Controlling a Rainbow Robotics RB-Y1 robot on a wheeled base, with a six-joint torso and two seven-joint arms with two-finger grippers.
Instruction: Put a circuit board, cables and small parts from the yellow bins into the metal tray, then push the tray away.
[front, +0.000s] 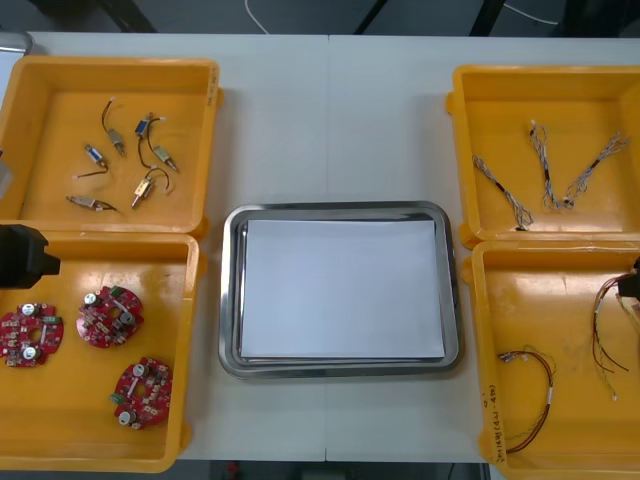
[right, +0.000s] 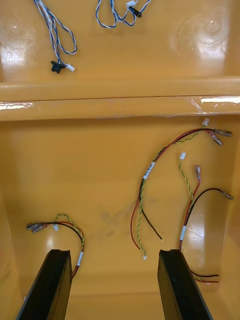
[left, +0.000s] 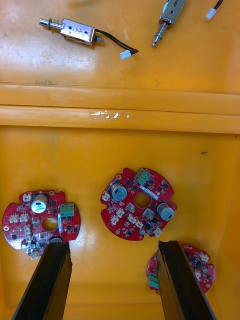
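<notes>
Yellow bins sit two to a side on the light table (front: 330, 120), with the metal tray (front: 340, 209) at the centre, white inside and holding nothing.

Taking the tray as the clock's middle in the front view, the bin at 8 o'clock (front: 186, 350) holds three round red circuit boards. The left claw (front: 25, 255) hangs over that bin's far outer corner, its black fingers spread wide with nothing between them. From it, one board (front: 30, 336) lies at 6 o'clock, another (front: 110, 316) at 4 o'clock, and the third (front: 142, 392) between 4 and 5. In the left wrist view the claw (left: 112, 247) has the middle board (left: 138, 202) just ahead of the gap between its fingers, apart from both.

The bin at 10 o'clock (front: 110, 65) holds scattered small metal parts (front: 150, 185) with short wire tails.

The bin at 2 o'clock (front: 545, 72) holds twisted blue and white cables (front: 545, 170). The bin at 4 o'clock (front: 480, 350) holds red and yellow cables (front: 540, 395). The right claw (front: 630, 285) is over this bin's outer edge, also wide and gripping nothing. In the right wrist view (right: 114, 254) one cable (right: 150, 175) runs ahead of the gap between its fingers, apart from both.
</notes>
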